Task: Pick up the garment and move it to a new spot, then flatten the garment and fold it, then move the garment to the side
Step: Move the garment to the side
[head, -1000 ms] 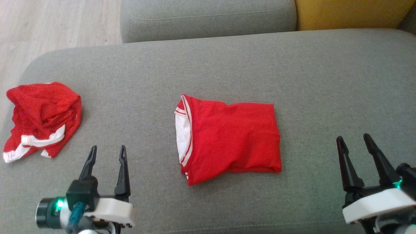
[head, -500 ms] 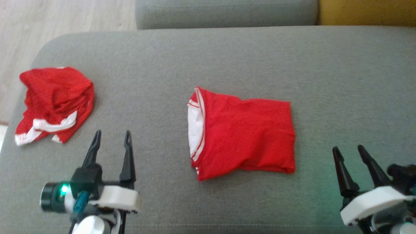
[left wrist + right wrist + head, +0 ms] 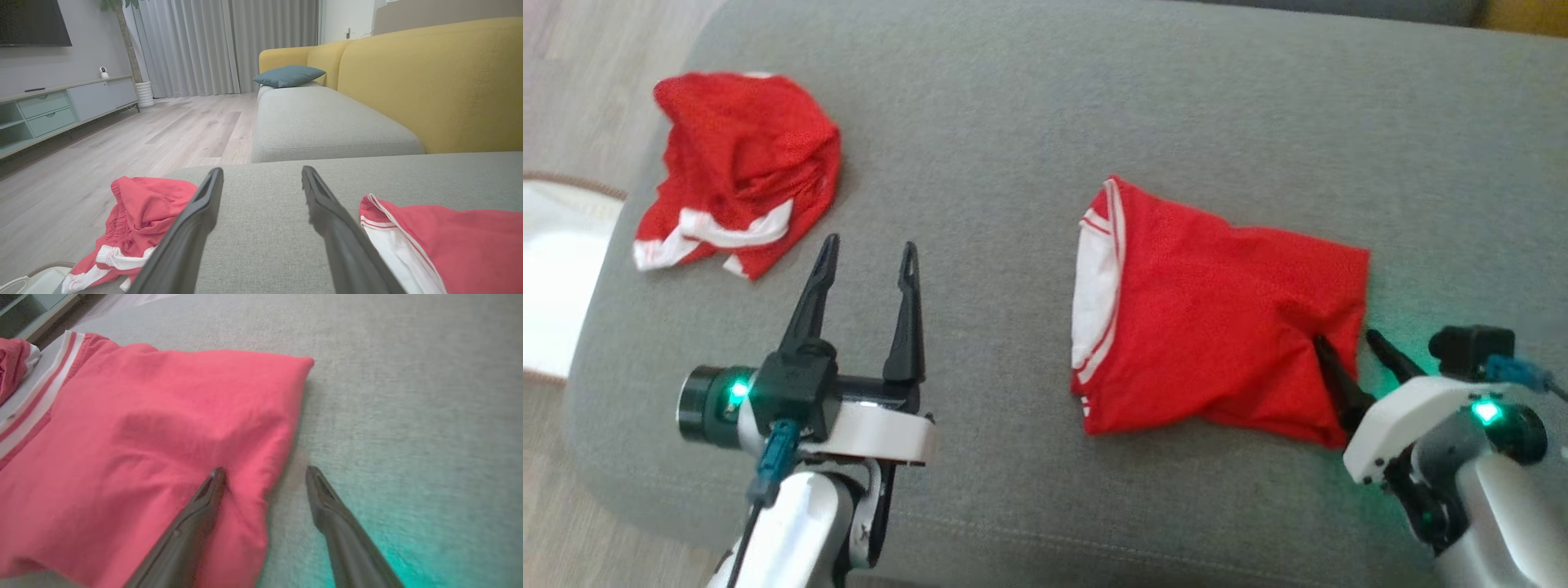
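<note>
No text, label, brand mark, number or sign can be read in any view; nothing legible is carried by any surface shown.

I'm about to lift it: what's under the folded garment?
The grey cushion shows all round the folded garment, which lies on it. Whatever else might be beneath is covered by the red cloth.

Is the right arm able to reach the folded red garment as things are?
Probably yes. The open right gripper straddles the right edge of the folded garment, one finger over cloth, one over the couch, with the edge between.
</note>
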Tool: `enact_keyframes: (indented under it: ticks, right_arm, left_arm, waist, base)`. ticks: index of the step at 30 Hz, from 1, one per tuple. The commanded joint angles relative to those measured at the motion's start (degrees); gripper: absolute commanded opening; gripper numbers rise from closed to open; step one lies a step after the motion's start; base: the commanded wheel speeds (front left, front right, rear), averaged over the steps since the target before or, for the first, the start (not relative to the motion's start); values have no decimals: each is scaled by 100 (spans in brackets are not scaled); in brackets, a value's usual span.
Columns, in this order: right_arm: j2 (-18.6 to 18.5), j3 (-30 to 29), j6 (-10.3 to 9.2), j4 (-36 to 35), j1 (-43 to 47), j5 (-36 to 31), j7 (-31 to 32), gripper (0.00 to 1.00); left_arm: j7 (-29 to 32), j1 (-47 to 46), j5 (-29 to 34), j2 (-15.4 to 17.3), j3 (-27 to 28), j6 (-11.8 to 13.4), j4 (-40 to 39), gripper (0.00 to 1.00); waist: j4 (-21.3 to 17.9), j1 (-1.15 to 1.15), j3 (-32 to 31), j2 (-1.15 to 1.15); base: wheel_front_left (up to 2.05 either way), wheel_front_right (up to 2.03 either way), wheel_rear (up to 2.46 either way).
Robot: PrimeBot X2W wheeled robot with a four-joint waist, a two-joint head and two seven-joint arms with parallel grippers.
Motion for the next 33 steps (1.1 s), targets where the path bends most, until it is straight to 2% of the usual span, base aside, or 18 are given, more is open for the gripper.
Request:
enact_keyframes:
  ticks: [1, 6, 7, 8, 11, 15, 19, 23, 28, 33]
  right_arm:
    - [-154, 205, -4, 120, -265, 97, 58, 100]
    - [-231, 466, -4, 695, -540, 374, 408, 100]
    - [-254, 543, -4, 729, -571, 434, 448, 39]
    - [-292, 606, -4, 744, -590, 479, 467, 0]
    - [-387, 725, -4, 676, -613, 515, 427, 0]
    - [-613, 923, -4, 314, -589, 394, 283, 0]
    - [-821, 1019, -4, -393, -515, 166, 183, 0]
    - [-1025, 933, -4, -811, -541, 73, 197, 0]
    - [-1376, 684, -4, -880, -772, 36, 230, 0]
    - [-1826, 357, -4, -721, -1066, -63, 235, 0]
  left_arm:
    - [-68, -275, 104, -1, 243, -50, -216, 100]
    - [-68, -262, 238, -118, 339, -169, -252, 100]
    - [-68, -256, 263, -136, 359, -188, -259, 100]
    - [-68, -248, 285, -155, 382, -206, -263, 100]
    - [-68, -226, 327, -181, 433, -237, -275, 100]
    - [-68, -163, 412, -182, 536, -288, -321, 100]
    - [-68, -93, 485, -156, 640, -352, -416, 100]
    - [-69, -134, 547, -154, 635, -446, -466, 100]
    - [-69, -305, 634, -195, 527, -596, -470, 100]
    - [-69, -531, 739, -243, 377, -733, -446, 100]
  waist:
    - [171, 0, 134, 0]
    - [264, 0, 194, 0]
    - [271, 0, 202, 0]
    - [274, 0, 207, 0]
    - [252, 0, 215, 0]
    - [6, 0, 205, 0]
    - [-680, 0, 220, 0]
    - [-1328, 0, 276, 0]
    - [-1925, 0, 421, 0]
    - [-2241, 0, 647, 0]
  base:
    - [0, 0, 0]
    - [0, 0, 0]
    - [0, 0, 0]
    - [0, 0, 0]
    - [0, 0, 0]
    - [0, 0, 0]
    - [0, 0, 0]
    - [0, 0, 0]
    - [0, 0, 0]
    - [0, 0, 0]
